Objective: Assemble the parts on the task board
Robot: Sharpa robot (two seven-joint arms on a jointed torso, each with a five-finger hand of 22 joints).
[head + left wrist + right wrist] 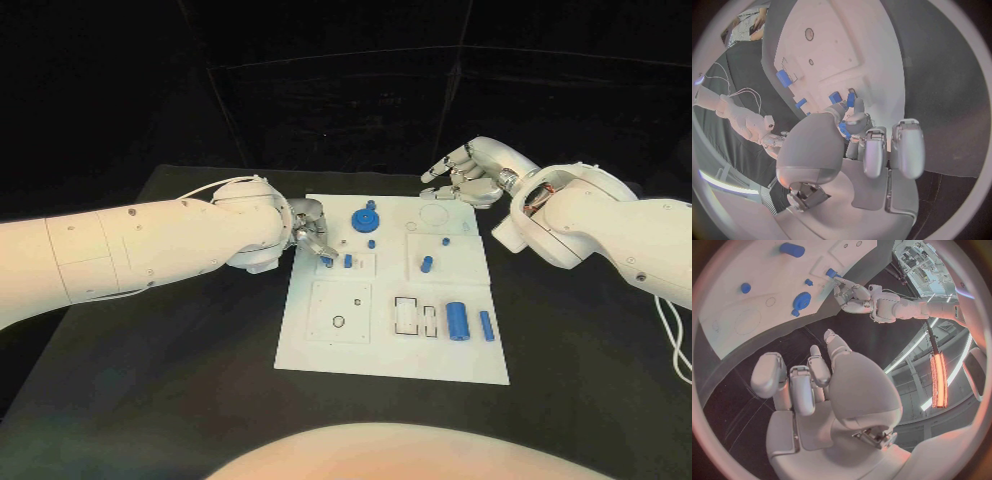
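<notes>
Task board (pixel 361 355) is seen lying flat mid-surface (pixel 173 400) in the head view, white, with blue parts spread over it. Head view detail: a gear-shaped part (pixel 364 216) near the far edge, a small peg (pixel 372 243) just below it, a peg (pixel 427 264) in the middle right panel, a large cylinder (pixel 457 321) and a slimmer one (pixel 488 326) side by side at the near right, black-outlined slots (pixel 414 316) beside them.

Left wrist view adds what the head view hides: a small blue part (pixel 844 130) is pinched between thumb and fingertips (pixel 857 107) of the left hand (pixel 856 131), right over the board, with more blue pieces (pixel 835 97) just beyond the fingertips. In the head view the left hand (pixel 309 232) sits at the board's left edge by two small blue pegs (pixel 348 261).

Right wrist view: right hand (pixel 811 377) is held over the dark surface off the board's far right corner, fingers loosely curled, nothing grasped, nothing touched. Gear-shaped part (pixel 802 300) and left hand (pixel 849 291) are visible beyond it. In the head view the right hand (pixel 457 172) is apart from the board.
</notes>
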